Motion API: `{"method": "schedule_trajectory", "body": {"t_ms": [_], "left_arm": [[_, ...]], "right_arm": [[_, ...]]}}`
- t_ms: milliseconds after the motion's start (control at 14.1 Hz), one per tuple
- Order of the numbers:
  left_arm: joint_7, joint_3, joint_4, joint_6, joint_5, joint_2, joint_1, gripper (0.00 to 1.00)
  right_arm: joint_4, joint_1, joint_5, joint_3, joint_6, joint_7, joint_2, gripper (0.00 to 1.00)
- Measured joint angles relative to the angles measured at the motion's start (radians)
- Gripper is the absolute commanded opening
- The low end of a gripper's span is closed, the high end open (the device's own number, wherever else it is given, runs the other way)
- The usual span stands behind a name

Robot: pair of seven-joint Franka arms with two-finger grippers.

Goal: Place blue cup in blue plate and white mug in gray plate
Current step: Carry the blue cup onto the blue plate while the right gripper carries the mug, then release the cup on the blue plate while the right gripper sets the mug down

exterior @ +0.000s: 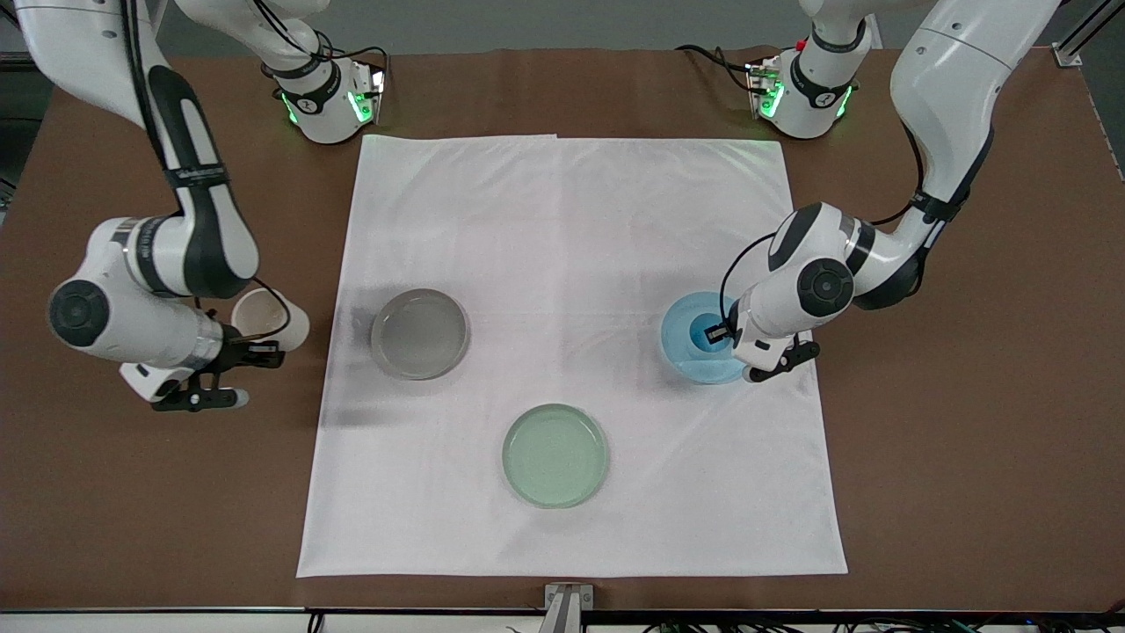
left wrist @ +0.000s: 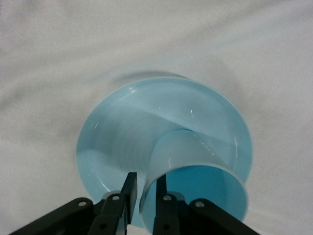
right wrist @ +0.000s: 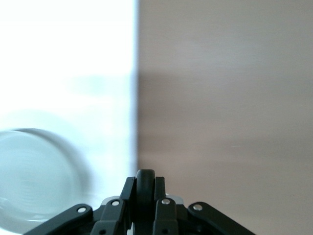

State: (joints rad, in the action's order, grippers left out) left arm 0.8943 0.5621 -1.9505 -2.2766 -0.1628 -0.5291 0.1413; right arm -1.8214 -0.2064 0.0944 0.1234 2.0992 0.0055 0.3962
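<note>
Front view
left hand (exterior: 719,335): over the blue plate (exterior: 681,352), toward the left arm's end of the white cloth (exterior: 571,220); fingers opening around the blue cup (exterior: 703,332) wall.
blue cup: upright inside the blue plate, bright blue inside showing, partly covered by the wrist.
right hand (exterior: 249,345): over bare brown counter (exterior: 105,492), just off the cloth edge at the right arm's end; pinching the white mug (exterior: 266,318).
white mug: held tipped, off-white mouth facing up and toward the camera, clear of the counter; black handle sits at the fingers.
gray plate (exterior: 420,334): on the cloth, beside the mug, nothing on it.
green plate (exterior: 555,455): nearest the camera, mid-cloth, nothing on it.

Left wrist view
left hand (left wrist: 143,196): narrow gap, one finger outside the blue cup (left wrist: 195,171) wall, one inside the rim.
blue cup: standing in the blue plate (left wrist: 127,132), about in the middle.
cloth (left wrist: 49,58): wrinkled around the plate.

Right wrist view
right hand (right wrist: 145,196): fingers closed narrow on the black mug handle (right wrist: 145,188); mug body not seen here.
gray plate (right wrist: 34,176): blurred, on the cloth (right wrist: 63,58), off to one side of the hand.
counter (right wrist: 225,98): brown, under the hand, cloth edge running right by the fingers.
</note>
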Motion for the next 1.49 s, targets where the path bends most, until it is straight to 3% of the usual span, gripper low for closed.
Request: {"method": "schedule_trajectory", "body": {"t_ms": [213, 426, 852, 1277, 1348, 1419, 1490], "left_arm": [[0.030, 0.002, 0.003, 0.000, 0.000, 0.001, 0.000, 1.00], [0.032, 0.004, 0.039, 0.048, 0.000, 0.021, 0.000, 1.00], [-0.059, 0.005, 0.307, 0.354, -0.009, 0.074, 0.004, 1.00], [-0.220, -0.004, 0.530, 0.575, -0.225, 0.104, 0.039, 1.00], [-0.265, -0.003, 0.538, 0.583, -0.233, 0.118, 0.066, 1.00], [-0.326, -0.003, 0.540, 0.586, -0.233, 0.132, 0.098, 1.00], [-0.380, -0.003, 0.541, 0.586, -0.233, 0.146, 0.134, 1.00]], "right_arm": [[-0.004, -0.163, 0.034, -0.003, 0.038, 0.179, 0.008, 0.05], [-0.009, -0.245, 0.051, -0.002, 0.114, 0.259, 0.029, 0.05], [-0.010, -0.260, 0.076, 0.005, 0.187, 0.263, 0.109, 0.05], [-0.010, -0.270, 0.079, 0.004, 0.208, 0.263, 0.150, 0.08], [-0.009, -0.273, 0.079, 0.004, 0.208, 0.263, 0.152, 0.12], [-0.008, -0.275, 0.079, 0.004, 0.208, 0.263, 0.152, 0.38], [-0.008, -0.276, 0.079, 0.004, 0.208, 0.263, 0.152, 0.83]]}}
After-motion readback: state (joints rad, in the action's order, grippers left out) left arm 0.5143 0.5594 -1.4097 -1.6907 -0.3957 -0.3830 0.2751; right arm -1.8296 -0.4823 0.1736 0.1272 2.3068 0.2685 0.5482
